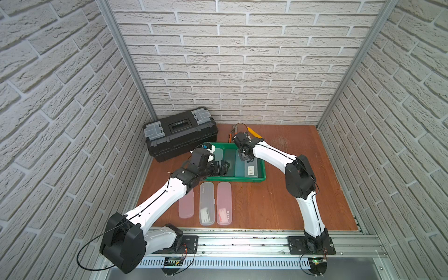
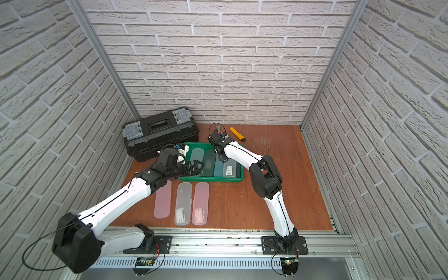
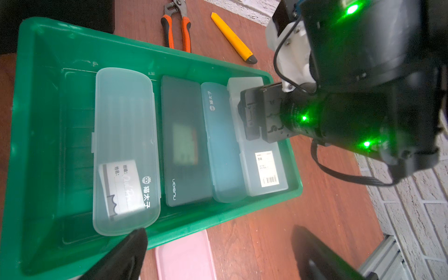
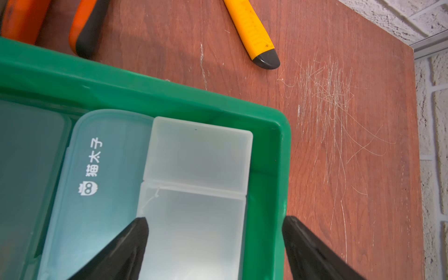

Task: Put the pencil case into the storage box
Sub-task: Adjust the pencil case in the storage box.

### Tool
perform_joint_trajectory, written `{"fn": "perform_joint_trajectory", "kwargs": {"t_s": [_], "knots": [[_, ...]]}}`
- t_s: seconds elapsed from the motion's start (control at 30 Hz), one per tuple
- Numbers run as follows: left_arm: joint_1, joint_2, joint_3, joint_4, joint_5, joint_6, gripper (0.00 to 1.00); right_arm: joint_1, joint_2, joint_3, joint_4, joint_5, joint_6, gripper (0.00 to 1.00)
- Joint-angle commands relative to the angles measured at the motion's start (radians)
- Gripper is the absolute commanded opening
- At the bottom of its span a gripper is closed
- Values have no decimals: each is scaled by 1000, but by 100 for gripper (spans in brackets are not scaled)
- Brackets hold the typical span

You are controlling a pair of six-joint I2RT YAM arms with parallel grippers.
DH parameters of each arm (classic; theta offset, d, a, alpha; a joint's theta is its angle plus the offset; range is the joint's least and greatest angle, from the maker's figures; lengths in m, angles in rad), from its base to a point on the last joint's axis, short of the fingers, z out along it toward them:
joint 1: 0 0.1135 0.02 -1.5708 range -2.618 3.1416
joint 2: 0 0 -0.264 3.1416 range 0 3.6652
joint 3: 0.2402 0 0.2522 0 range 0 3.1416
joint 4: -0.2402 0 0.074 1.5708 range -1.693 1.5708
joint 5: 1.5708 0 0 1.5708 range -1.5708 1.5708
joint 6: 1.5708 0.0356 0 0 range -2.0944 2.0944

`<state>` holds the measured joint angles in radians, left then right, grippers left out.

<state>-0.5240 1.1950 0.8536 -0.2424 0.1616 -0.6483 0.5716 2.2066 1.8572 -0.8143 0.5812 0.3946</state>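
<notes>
While the right fingers [image 4: 131, 247] stand apart and clamp nothing, the clear pencil case [image 4: 194, 213] lies directly below and between them. It rests flat inside the storage box [image 4: 169, 97] against the right-hand wall, with its long axis running from near rim to far rim. One finger hangs over the seam with the blue case [image 4: 97, 218] and the other over the box's wall. I judge that a straight lift would free them, while sideways drift would catch the wall or nudge that neighbour. Next come a dark case [image 3: 186, 140] and a frosted case [image 3: 123, 121], all four parallel.

The left fingers [image 3: 126, 254], also wide apart and empty, hover over the box's near left corner. A pink case [image 1: 186, 206], a second clear case [image 1: 207, 203] and a second pink case [image 1: 224, 203] lie side by side on the worktop [image 1: 278, 206] in front of the box. They are nearer the left arm, whose forearm covers part of the first. Pliers [image 3: 177, 29], a yellow knife [image 4: 252, 31] and a black toolbox [image 1: 179, 135] sit behind the box, out of the way.
</notes>
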Motion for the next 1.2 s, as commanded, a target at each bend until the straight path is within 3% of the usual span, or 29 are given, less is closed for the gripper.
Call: {"fn": "perform_joint_trajectory", "kwargs": {"t_s": [0.0, 0.47, 1.17], "knots": [[-5, -11, 30, 2, -7, -2, 99, -9, -81, -18, 0, -22, -31, 91], [-7, -41, 16, -15, -24, -2, 99, 48, -14, 34, -46, -16, -16, 91], [-15, -41, 16, -17, -25, -8, 98, 42, -16, -66, -28, 73, -44, 92]]}}
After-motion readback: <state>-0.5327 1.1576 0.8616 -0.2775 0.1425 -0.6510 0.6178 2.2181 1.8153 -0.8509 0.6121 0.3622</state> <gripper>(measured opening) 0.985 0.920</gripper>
